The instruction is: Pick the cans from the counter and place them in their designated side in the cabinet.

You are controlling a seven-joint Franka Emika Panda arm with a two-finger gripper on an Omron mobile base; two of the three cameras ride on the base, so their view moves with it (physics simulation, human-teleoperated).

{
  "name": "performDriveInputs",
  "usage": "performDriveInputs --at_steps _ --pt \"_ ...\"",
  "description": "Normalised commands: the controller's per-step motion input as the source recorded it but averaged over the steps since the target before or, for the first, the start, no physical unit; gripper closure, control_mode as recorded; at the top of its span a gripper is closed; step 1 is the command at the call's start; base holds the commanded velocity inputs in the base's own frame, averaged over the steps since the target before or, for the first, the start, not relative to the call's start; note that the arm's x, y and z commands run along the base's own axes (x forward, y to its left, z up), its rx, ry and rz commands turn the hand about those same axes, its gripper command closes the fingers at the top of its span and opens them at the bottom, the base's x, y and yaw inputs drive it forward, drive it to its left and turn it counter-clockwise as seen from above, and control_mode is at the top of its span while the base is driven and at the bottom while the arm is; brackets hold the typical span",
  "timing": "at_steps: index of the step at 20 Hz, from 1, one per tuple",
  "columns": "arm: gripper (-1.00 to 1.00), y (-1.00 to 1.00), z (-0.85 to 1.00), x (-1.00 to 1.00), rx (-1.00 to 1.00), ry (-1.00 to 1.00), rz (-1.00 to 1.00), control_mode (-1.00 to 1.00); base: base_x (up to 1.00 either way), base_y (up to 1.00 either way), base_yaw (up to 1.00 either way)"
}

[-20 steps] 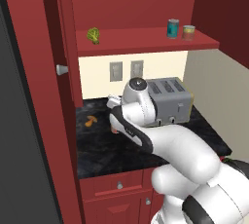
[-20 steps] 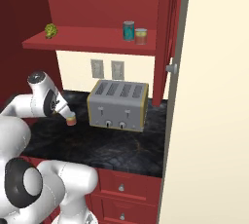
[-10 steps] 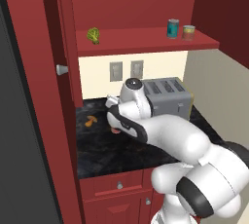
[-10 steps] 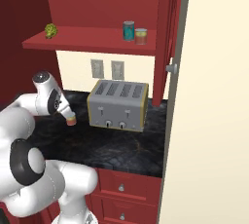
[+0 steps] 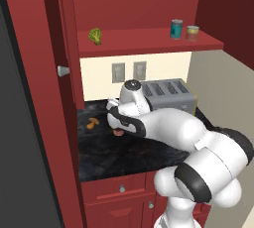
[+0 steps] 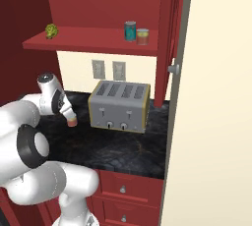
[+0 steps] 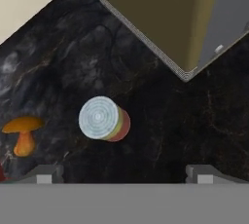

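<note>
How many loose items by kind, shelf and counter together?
Cans: 3 — two on the shelf, teal can and its neighbour can; one on the counter, red-and-yellow can below the gripper.
Green leafy lump: 1, on the shelf.
Orange mushroom: 1, on the counter.
Toaster: 1.
Total: 6

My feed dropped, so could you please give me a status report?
Pincer open, above counter can. Can upright, ungrasped. Mushroom beside, toaster close.
</note>
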Motion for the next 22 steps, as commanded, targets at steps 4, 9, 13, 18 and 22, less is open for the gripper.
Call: performDriveInputs --at_steps 4,9,13,18,22 --pt "-1.0 0.05 -0.17 0.21 0.0 0.03 -0.02 -1.0 0.0 0.0 0.0" --pt "-1.0 0.05 -0.15 0.2 0.0 0.02 -0.02 -1.0 0.0 0.0 0.0" --pt "-1.0 0.06 -0.14 0.19 0.0 0.0 -0.02 -1.0 0.0 0.0 0.0" --pt "-1.0 0.02 -0.15 0.16 0.0 0.01 -0.02 -1.0 0.0 0.0 0.0" --pt "-1.0 0.0 -0.16 0.09 0.0 0.03 -0.02 -1.0 0.0 0.0 0.0"
